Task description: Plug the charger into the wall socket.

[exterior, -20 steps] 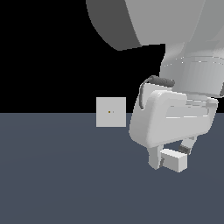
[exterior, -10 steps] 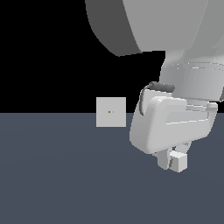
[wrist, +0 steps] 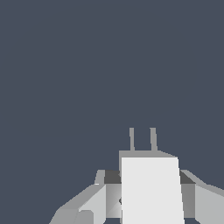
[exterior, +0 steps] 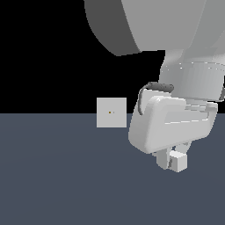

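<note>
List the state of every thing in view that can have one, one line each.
Small white rectangular charger: held between the fingers, two thin prongs bare, not plugged in.
Flat light-grey square wall socket: upright, nothing plugged in, apart from the charger.
Gripper: shut on the charger.

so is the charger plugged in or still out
Out. The charger sits between the gripper fingers, apart from the wall socket; the wrist view shows both prongs bare.
</note>
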`<state>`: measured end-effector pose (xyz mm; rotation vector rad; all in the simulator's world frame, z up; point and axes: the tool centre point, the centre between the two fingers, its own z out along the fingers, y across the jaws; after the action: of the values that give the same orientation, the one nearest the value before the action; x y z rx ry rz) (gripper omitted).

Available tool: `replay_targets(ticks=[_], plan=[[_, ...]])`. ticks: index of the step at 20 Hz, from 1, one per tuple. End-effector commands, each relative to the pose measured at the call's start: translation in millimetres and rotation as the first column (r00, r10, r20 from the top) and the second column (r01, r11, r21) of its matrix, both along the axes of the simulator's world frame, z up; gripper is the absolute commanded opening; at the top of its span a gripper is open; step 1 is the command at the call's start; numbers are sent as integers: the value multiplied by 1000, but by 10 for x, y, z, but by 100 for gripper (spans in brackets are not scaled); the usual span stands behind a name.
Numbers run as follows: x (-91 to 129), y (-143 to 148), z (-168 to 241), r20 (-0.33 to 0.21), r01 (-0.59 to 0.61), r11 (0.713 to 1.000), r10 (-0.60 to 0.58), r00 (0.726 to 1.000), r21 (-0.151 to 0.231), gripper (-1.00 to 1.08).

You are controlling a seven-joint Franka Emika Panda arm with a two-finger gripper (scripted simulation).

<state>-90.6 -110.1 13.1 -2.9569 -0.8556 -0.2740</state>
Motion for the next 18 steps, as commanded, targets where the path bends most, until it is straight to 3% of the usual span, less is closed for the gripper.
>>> replay_targets(ticks=[1, 18], plan=[[16, 30, 21, 1, 9, 1000, -9, 1000, 0, -100], [362, 559, 412, 3, 205, 979, -205, 979, 3, -100]])
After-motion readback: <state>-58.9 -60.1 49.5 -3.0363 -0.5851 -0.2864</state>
